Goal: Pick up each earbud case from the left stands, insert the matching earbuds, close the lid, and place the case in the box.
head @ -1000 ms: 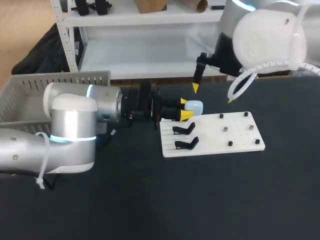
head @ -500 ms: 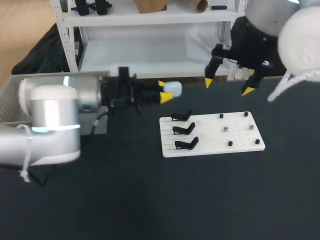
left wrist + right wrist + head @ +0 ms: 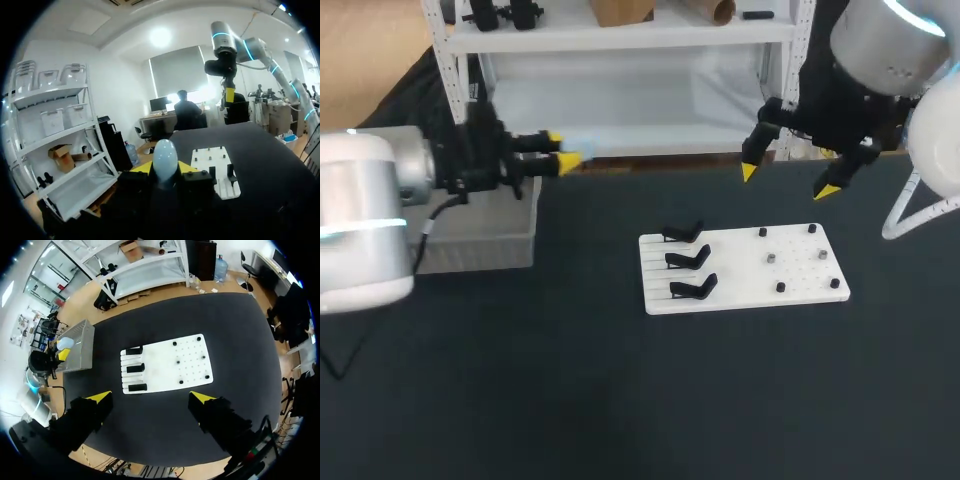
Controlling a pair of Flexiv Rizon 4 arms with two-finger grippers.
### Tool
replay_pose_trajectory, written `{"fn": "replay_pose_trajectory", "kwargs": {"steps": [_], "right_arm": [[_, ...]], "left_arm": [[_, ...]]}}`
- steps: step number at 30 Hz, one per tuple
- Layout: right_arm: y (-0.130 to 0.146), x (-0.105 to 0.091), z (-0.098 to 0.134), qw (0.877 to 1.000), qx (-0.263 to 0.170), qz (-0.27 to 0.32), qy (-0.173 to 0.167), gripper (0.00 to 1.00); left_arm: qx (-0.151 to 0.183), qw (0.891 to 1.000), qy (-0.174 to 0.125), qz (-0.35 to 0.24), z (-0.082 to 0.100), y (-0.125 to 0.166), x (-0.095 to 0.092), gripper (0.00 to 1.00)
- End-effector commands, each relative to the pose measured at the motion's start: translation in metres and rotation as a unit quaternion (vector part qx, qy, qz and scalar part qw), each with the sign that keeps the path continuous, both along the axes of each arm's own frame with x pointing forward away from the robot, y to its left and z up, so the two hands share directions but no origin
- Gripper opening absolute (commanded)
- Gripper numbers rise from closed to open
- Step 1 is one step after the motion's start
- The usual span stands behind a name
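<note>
Left gripper (image 3: 165,168) clamped on pale blue earbud case (image 3: 164,157), case between its yellow tips, grey box (image 3: 485,251) just beside it, right gripper (image 3: 150,398) fingers spread wide, holding nothing, white stand board (image 3: 187,367) below and ahead of it.

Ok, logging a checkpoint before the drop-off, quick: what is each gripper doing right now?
Left gripper: shut on the pale blue earbud case.
Right gripper: open, holding nothing.

Left gripper (image 3: 562,148) at the grey box's (image 3: 470,250) far corner, pale earbud case (image 3: 578,145) between its tips, right gripper (image 3: 788,182) spread wide beyond the white board (image 3: 790,285), three black stands (image 3: 685,262).
</note>
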State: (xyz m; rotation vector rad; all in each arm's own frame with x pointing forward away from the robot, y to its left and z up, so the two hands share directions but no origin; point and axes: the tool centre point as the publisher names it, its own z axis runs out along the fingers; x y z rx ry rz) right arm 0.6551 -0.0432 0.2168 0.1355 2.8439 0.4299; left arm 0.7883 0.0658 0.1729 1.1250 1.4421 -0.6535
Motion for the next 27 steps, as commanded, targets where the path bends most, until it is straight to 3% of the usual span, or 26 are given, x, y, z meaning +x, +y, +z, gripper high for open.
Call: {"fn": "replay_pose_trajectory", "kwargs": {"steps": [1,11,19,27], "right_arm": [[0.000,-0.003,-0.001,1.000,0.000,-0.003,-0.007,1.00],[0.000,-0.003,-0.001,1.000,0.000,-0.003,-0.007,1.00],[0.000,-0.003,-0.001,1.000,0.000,-0.003,-0.007,1.00],[0.000,-0.003,-0.001,1.000,0.000,-0.003,-0.007,1.00]], "left_arm": [[0.004,0.990,-0.019,0.137,0.003,0.028,-0.004,0.00],[0.035,0.969,0.014,0.246,-0.019,0.100,0.022,0.00],[0.037,0.954,0.033,0.294,-0.037,0.137,0.016,0.00],[0.045,0.948,0.043,0.312,-0.049,0.158,0.009,0.00]]}}
